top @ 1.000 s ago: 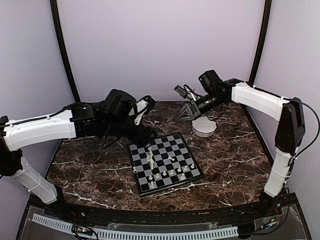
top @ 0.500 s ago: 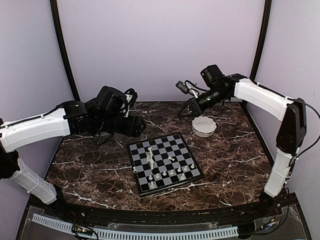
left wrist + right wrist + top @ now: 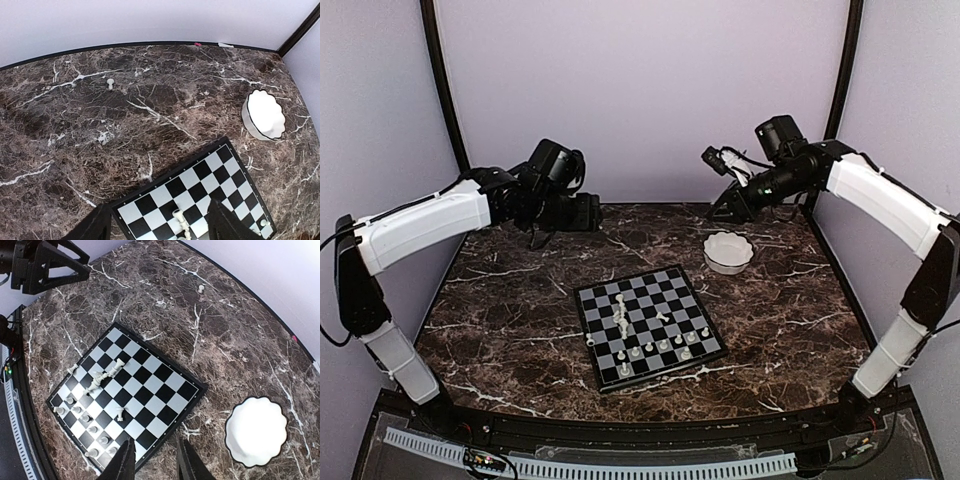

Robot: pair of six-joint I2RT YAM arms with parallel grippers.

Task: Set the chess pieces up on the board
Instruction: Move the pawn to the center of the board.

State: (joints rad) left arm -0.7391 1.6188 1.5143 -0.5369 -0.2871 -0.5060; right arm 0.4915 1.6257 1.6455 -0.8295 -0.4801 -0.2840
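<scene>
The board [image 3: 672, 285] lies in the middle of the marble table, also in the left wrist view [image 3: 200, 182] and right wrist view [image 3: 150, 385]. Several chess pieces [image 3: 662, 346] stand in a row along its near edge, and a few lie toppled [image 3: 102, 376] near its centre. One stray piece [image 3: 110, 83] stands on the table far back left [image 3: 201, 288]. My left gripper [image 3: 536, 238] hangs open and empty [image 3: 160, 225] high behind the board's left side. My right gripper [image 3: 725, 208] is open with nothing between its fingers [image 3: 154, 460], raised behind the bowl.
A white scalloped bowl [image 3: 728, 252] sits on the table back right of the board [image 3: 256, 431], and looks empty [image 3: 263, 115]. Black corner posts and lilac walls close in the table.
Both arms have lifted and drawn back from the board, the left toward the back left, the right up and to the right past the bowl. The right jaws have parted.
</scene>
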